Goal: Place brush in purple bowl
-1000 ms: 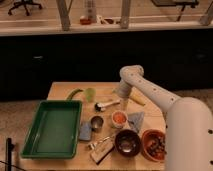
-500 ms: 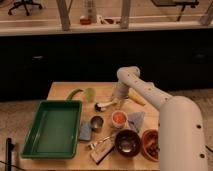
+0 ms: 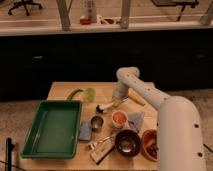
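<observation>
The brush (image 3: 109,105) lies on the wooden table (image 3: 60,90) with its dark head (image 3: 100,108) to the left and its white handle pointing right. My gripper (image 3: 119,99) hangs down from the white arm, right over the handle's right end, at or just above it. The purple bowl (image 3: 127,141) stands near the table's front edge, to the front right of the brush, with a shiny inside.
A green tray (image 3: 52,127) fills the left front. A white cup with orange inside (image 3: 119,118), a metal cup (image 3: 96,122), blue cloths (image 3: 136,120), a tan block (image 3: 101,150), an orange-brown bowl (image 3: 150,145), a yellowish stick (image 3: 136,97) and a green cup (image 3: 89,94) surround the brush.
The arm has swung a little to the left and the gripper has come down onto the brush handle's right end. The brush has shifted slightly to the front right, and the bowls have stayed put.
</observation>
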You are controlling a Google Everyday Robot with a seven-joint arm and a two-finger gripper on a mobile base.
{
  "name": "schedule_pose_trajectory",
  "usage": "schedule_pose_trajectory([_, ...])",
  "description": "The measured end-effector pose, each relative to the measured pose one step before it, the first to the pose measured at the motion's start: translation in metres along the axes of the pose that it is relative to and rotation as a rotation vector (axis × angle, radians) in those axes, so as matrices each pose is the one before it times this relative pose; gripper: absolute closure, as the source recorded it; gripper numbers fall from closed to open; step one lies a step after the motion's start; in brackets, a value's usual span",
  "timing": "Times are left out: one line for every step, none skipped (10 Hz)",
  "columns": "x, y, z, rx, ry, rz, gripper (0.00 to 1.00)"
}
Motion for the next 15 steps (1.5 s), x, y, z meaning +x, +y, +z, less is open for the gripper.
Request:
schedule_pose_trajectory([-0.00023, 0.00082, -0.00150, -0.00004, 0.00228, -0.00214, 1.00])
schedule_pose_trajectory([-0.00001, 0.00085, -0.00326, 0.00123, 0.00389, -0.00119, 1.00])
schedule_pose_trajectory([0.00008, -0.00010, -0.00355, 0.00494, 0.00426, -0.00077, 1.00])
schedule_pose_trajectory([0.00027, -0.00062, -0.00413, 0.00670, 0.00606, -0.00088, 1.00])
schedule_pose_trajectory([0.00099, -0.00058, -0.00501, 0.00602, 0.00966, -0.00060, 1.00])
schedule_pose_trajectory([0.00104, -0.00171, -0.00645, 0.00864, 0.00979, 0.00028, 1.00])
schedule_pose_trajectory([0.00173, -0.00050, -0.00480, 0.00503, 0.00827, 0.00171, 1.00])
schedule_pose_trajectory([0.00317, -0.00087, -0.00720, 0.00893, 0.01176, 0.00414, 1.00])
schedule_pose_trajectory([0.00374, -0.00031, -0.00572, 0.00737, 0.00939, 0.00541, 1.00])
schedule_pose_trajectory([0.00344, -0.00013, -0.00460, 0.00619, 0.00739, 0.00556, 1.00])
schedule_pose_trajectory([0.00256, -0.00026, -0.00392, 0.00543, 0.00576, 0.00392, 1.00])
schedule_pose_trajectory([0.00312, -0.00002, -0.00498, 0.00765, 0.00599, 0.00551, 1.00])
schedule_pose_trajectory([0.00216, -0.00068, -0.00503, 0.00853, 0.00529, 0.00468, 1.00])
schedule_pose_trajectory([0.00261, -0.00018, -0.00487, 0.00702, 0.00465, 0.00513, 1.00])
schedule_pose_trajectory([0.00444, 0.00079, -0.00669, 0.01002, 0.00584, 0.00894, 1.00])
